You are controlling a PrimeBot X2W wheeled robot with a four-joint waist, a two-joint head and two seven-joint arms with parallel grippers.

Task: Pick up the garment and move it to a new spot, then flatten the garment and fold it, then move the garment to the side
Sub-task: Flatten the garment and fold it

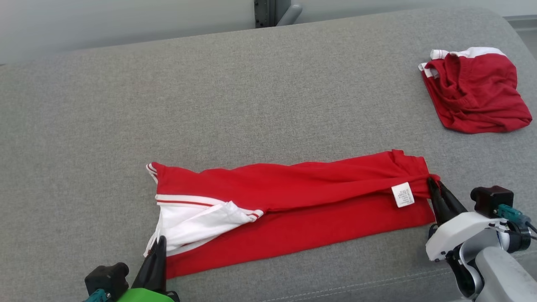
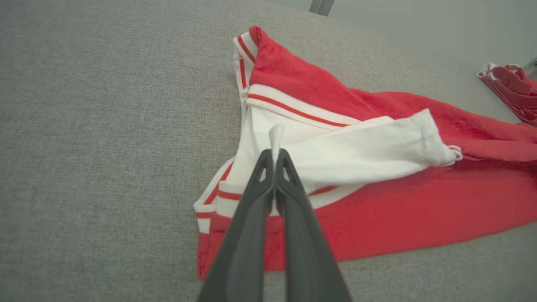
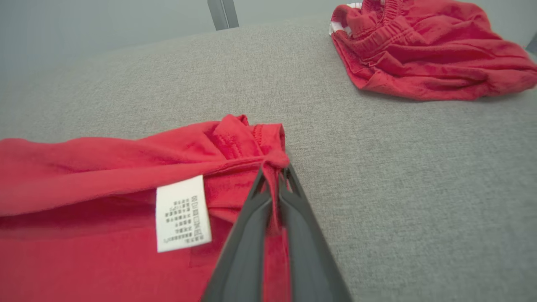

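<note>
The garment [image 1: 293, 201] is a red shirt with white, red-striped sleeves, lying folded lengthwise across the grey cushion. A white care label [image 1: 403, 194] shows near its right end. My left gripper [image 1: 158, 242] is shut on the white sleeve cloth at the garment's left end; in the left wrist view a pinch of white fabric [image 2: 276, 138] sticks up between the fingertips of the left gripper [image 2: 275, 154]. My right gripper [image 1: 432, 181] is shut on the red hem at the right end, where the cloth bunches around the tips of the right gripper [image 3: 277, 171].
A second red garment [image 1: 476, 90] with a white trim lies crumpled at the far right of the grey cushion [image 1: 209, 105]. It appears again in the right wrist view [image 3: 423, 46]. A dark metal post [image 1: 268, 12] stands behind the cushion's back edge.
</note>
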